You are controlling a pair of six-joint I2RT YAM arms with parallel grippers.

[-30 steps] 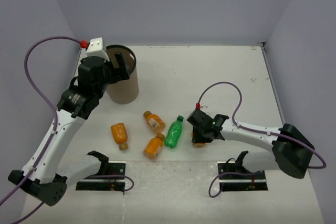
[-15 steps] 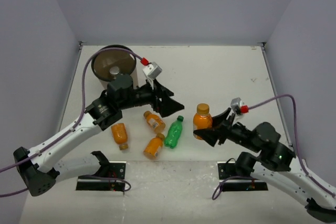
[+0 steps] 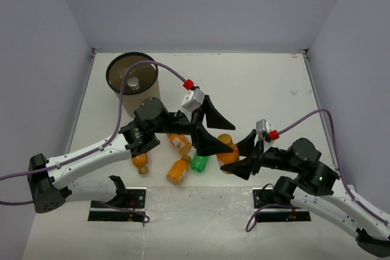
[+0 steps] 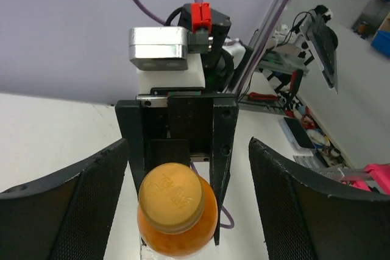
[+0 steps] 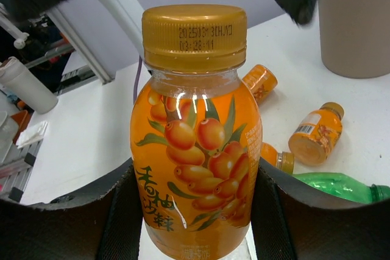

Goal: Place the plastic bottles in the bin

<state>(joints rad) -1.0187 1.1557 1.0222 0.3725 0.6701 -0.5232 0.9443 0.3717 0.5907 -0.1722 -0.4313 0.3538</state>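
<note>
This looks like a robotics lab. My table (image 3: 256, 77) is white and boxed in by plain grey walls (image 3: 201, 4). My arms (image 3: 91, 153) are bolted at its near edge, with purple cables (image 3: 155, 63) looping off them. Past my left jaws lies a cluttered bench (image 4: 286, 80) with tools, wires and a monitor (image 4: 323, 41) on a stand.

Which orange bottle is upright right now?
The orange bottle held in the fingers of the right gripper, cap up. The other orange bottles lie on their sides.
</note>
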